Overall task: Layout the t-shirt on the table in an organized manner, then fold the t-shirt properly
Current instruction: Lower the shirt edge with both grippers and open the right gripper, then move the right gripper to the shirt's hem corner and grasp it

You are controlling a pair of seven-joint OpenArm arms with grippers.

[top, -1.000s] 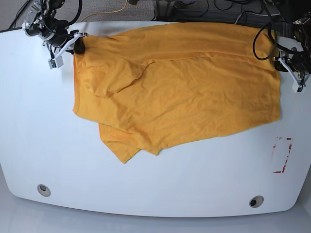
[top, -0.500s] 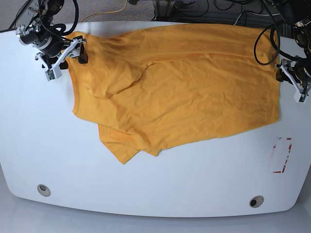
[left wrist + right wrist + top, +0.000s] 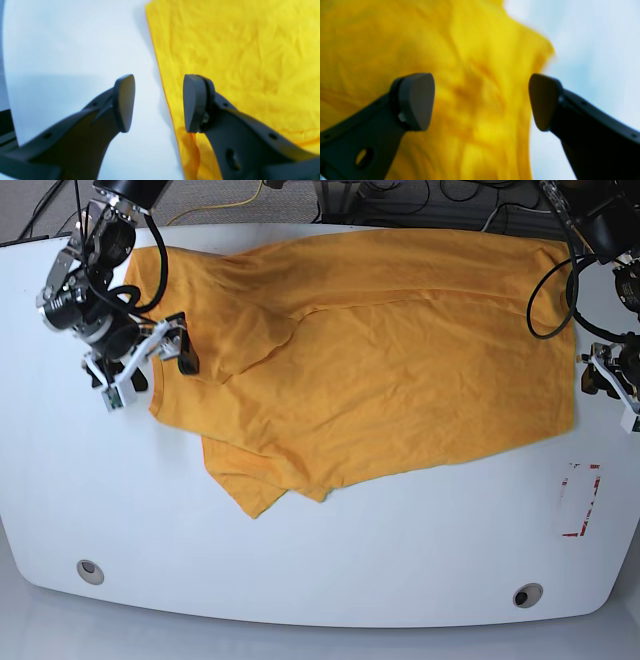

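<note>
The shirt lies on the table, long axis running side to side, toward the far edge from the red mark. Its near left portion is folded over. The right gripper is spread, empty, over the shirt's left edge. The left gripper is spread, straddling the opposite edge.

Item count:

- One t-shirt, orange-yellow, a single garment.
- One table, white.
- Two round grommet holes in the tabletop: one near the front left corner, one near the front right corner.
- One red rectangular outline mark.
- Two robot arms, each ending in one gripper: right gripper, left gripper.
- Two fingers per gripper, four in total.
</note>
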